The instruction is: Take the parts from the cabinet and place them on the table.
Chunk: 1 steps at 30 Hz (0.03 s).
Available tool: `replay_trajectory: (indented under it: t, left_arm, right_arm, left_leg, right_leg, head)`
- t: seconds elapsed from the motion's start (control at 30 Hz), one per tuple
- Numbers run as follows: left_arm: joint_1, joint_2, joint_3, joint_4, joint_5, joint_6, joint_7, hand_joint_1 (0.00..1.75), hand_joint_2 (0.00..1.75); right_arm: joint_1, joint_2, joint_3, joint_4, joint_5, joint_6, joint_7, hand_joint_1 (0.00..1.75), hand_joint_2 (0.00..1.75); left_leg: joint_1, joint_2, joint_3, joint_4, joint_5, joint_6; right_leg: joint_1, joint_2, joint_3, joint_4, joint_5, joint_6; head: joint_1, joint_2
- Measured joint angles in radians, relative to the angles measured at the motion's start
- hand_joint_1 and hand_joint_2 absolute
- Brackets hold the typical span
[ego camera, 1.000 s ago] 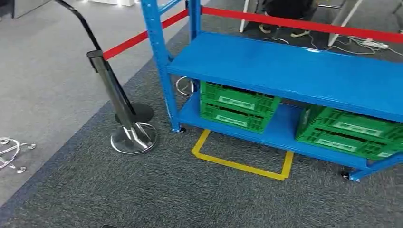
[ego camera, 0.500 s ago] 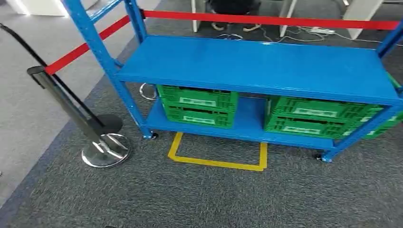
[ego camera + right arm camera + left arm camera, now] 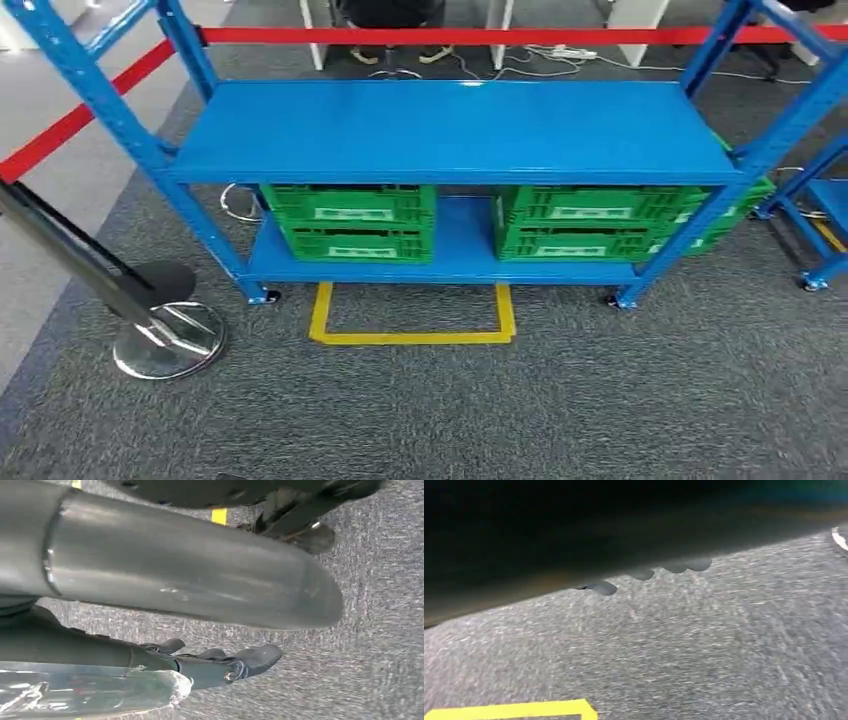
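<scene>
A blue shelf rack (image 3: 450,130) stands ahead in the head view, its top shelf bare. Four green crates (image 3: 350,220) (image 3: 590,222) sit on its lower shelf. In the right wrist view my right hand (image 3: 200,665) hangs over the carpet, thick thumb (image 3: 190,575) apart from the dark fingers (image 3: 250,660). A clear plastic bag (image 3: 95,692) with something inside lies against those fingers. In the left wrist view, a few rounded tips of my left hand (image 3: 644,574) peek from under a dark blur; how they lie is unclear.
A yellow tape square (image 3: 412,318) marks the grey carpet in front of the rack. A chrome stanchion (image 3: 160,340) with a red belt (image 3: 60,130) stands at the left. Another blue frame (image 3: 815,215) is at the right. Someone's feet and cables lie behind the rack.
The whole picture has swung: the camera turned right, so the rack now sits square and centred and the stanchion has slid to the left edge.
</scene>
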Motion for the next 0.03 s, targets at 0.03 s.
replay_trajectory:
  t: [0.03]
  left_arm:
    - [0.002,0.0,0.0,0.0,0.0,0.0,0.0,0.0,0.0]
  right_arm:
    - [-0.004,0.0,0.0,0.0,0.0,0.001,0.0,0.0,0.0]
  left_leg:
    - [-0.008,0.009,-0.003,0.004,-0.006,-0.008]
  right_leg:
    - [0.01,-0.014,0.012,-0.021,-0.014,-0.008]
  head:
    - [0.002,0.0]
